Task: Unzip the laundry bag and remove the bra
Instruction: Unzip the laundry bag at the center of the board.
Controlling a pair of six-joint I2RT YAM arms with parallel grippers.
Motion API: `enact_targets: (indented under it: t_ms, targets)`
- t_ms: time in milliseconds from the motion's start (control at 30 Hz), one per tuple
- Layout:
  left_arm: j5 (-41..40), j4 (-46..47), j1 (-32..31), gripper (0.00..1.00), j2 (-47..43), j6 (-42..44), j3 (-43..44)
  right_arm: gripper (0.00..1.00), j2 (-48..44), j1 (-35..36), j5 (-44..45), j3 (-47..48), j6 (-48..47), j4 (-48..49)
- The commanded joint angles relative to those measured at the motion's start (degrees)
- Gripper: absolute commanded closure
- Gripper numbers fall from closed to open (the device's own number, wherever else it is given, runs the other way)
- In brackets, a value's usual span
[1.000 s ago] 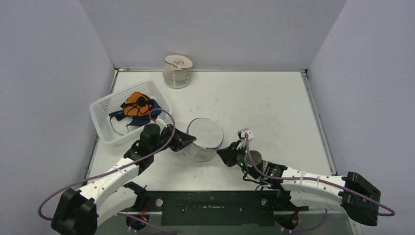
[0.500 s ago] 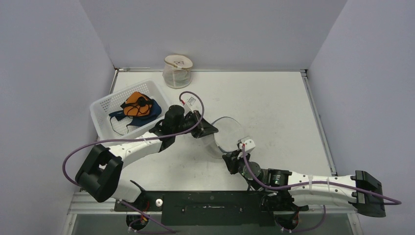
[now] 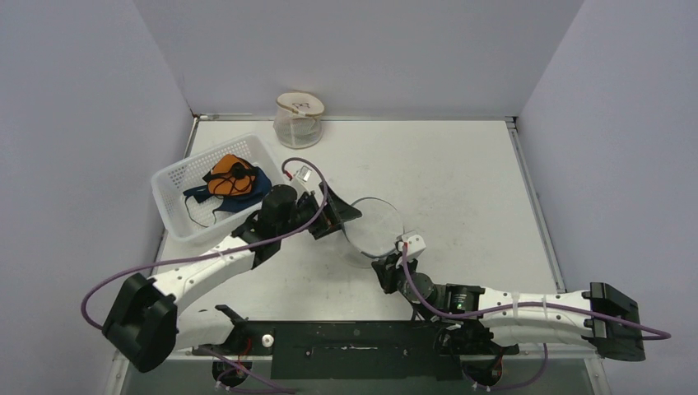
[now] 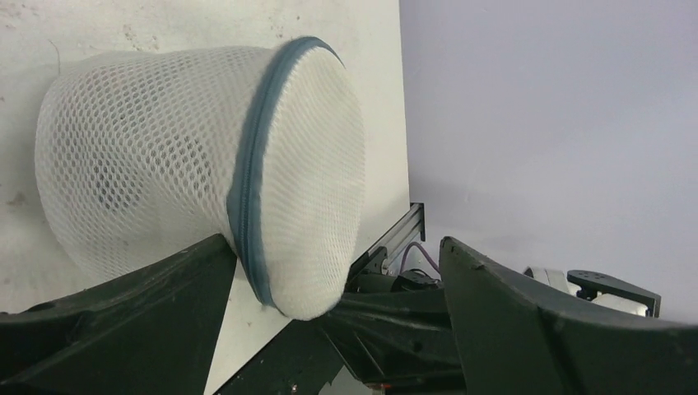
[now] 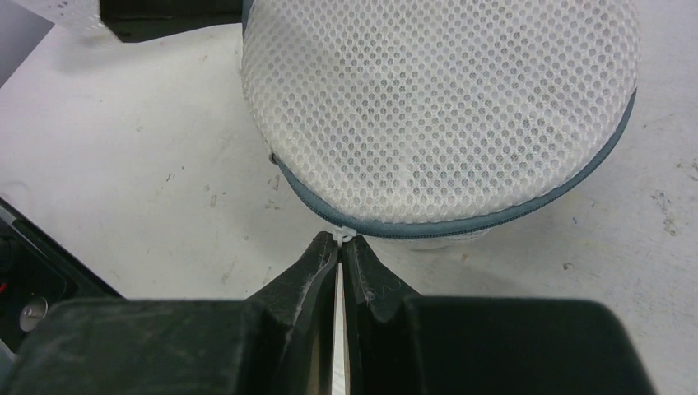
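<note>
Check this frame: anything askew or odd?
The mesh laundry bag is tipped off its base, leaning rather than upright, with its zipper apparently shut. The right gripper pinches its zipper pull; the left gripper hangs open near it. Nothing spilled.

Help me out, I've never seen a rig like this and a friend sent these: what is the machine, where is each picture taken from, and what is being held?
These are two robot arms bolted at the near edge of a table. One picture looks down from above. The other two come from a small camera on each wrist, so each shows that arm's own fingers. On the table are a round white mesh laundry bag with a grey zipper band, a white basket holding orange and blue clothing, and a second mesh laundry bag at the far edge. The left pincer stands open beside the bag, gripping nothing. The right pincer is shut, apparently on the small white zipper pull.
</note>
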Motion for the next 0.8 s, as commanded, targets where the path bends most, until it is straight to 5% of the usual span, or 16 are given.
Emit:
enact_targets:
  t_ms: [0,300,467,767]
  targets:
    - [-9.89,-7.17,-3.75,0.07,-9.38,-0.2,-3.49,0.95,1.64,0.75,-0.35,3.31,0.27,4.8]
    - [-20.65,-10.69,-13.32,0.08,-20.61,-10.54,-11.4,0.95,6.66,0.87,-2.81,5.44,-1.29,8.36]
    - [-26.44,-5.51,-19.43,0.15,-18.34,-14.1,-11.93,0.95,9.24,0.97,-5.53,5.72,-1.65,11.44]
    - [-28.54,3.68,-19.96,0.38,-10.78,-16.82,-12.98,0.95,7.87,1.14,-8.64,4.56,-3.03,12.81]
